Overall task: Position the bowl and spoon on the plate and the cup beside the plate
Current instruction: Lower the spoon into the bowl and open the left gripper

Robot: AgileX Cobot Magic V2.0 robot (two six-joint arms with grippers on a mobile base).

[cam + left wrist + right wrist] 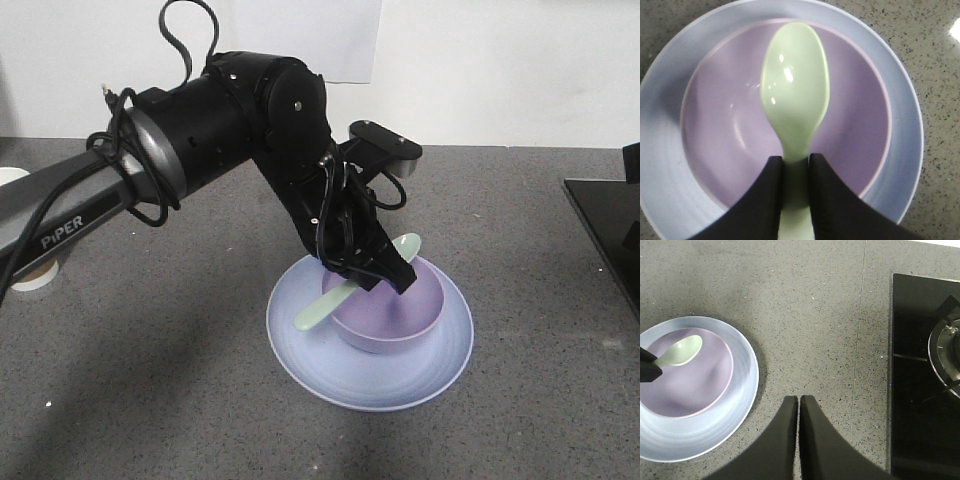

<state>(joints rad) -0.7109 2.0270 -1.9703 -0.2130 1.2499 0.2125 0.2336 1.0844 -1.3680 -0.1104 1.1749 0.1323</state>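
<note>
The bowl [715, 150] stands in the middle of the plate [660, 165], which lies on the grey counter [815, 315]. The left gripper [795, 162] has its fingers [765, 200] clamped on the handle of the spoon [795, 85]. The scoop is over the inside of the bowl; I cannot tell if it touches. The right gripper [799, 400] is over the counter beside the plate, fingers pressed together, holding nothing.

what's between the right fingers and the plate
Just bare grey countertop between the right fingers and the plate, shown in the right wrist view.
</note>
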